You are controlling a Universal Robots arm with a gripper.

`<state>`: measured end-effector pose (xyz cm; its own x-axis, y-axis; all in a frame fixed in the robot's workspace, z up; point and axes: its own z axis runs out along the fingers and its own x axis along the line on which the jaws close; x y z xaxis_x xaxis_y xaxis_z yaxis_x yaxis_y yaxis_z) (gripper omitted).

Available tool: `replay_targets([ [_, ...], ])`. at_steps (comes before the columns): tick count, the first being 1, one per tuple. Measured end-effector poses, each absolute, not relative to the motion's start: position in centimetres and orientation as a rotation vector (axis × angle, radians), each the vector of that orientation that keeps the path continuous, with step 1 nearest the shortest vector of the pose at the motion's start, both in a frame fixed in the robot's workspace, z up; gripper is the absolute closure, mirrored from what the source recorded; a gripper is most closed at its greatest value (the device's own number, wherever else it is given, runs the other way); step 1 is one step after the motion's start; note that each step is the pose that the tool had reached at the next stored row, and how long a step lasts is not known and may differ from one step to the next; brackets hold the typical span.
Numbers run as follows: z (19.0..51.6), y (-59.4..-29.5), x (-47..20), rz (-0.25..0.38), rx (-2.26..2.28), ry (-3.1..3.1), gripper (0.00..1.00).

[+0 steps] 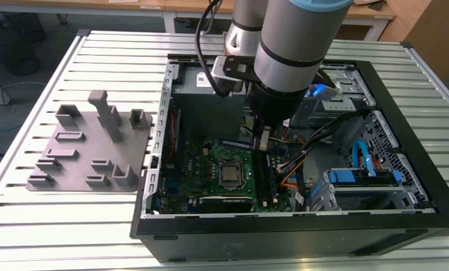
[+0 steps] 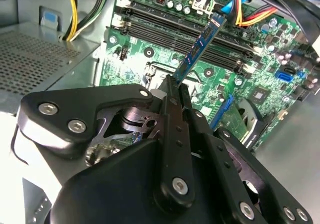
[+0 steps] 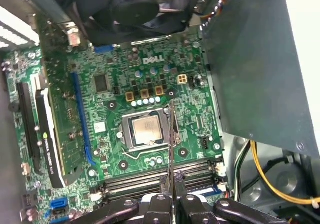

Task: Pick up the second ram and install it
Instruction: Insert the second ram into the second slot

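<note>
1. We see the jaws clenched on the second ram [image 2: 202, 46], which is held over the motherboard [image 1: 205, 161].
2. In the exterior view the stick hangs inside the computer case [image 1: 284, 226]. The grey fixture plate [image 1: 88, 152] lies at the case's nine o'clock on the bench [image 1: 59, 226].
3. Whether it touches the memory slots [image 2: 155, 18], we cannot tell.

Blue-green ram [image 2: 198, 46]; green motherboard [image 3: 120, 61]; grey fixture plate [image 1: 82, 151]

Bright even light; dim inside computer case [image 1: 284, 240]; sheen on table [image 1: 66, 223].
</note>
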<state>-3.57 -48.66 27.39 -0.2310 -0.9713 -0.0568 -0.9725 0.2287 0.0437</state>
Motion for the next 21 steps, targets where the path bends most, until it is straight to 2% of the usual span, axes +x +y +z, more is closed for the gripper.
replay_targets([
  [21, 27.37, -48.66, -3.57, 0.106, -1.716, 2.602, 0.86],
])
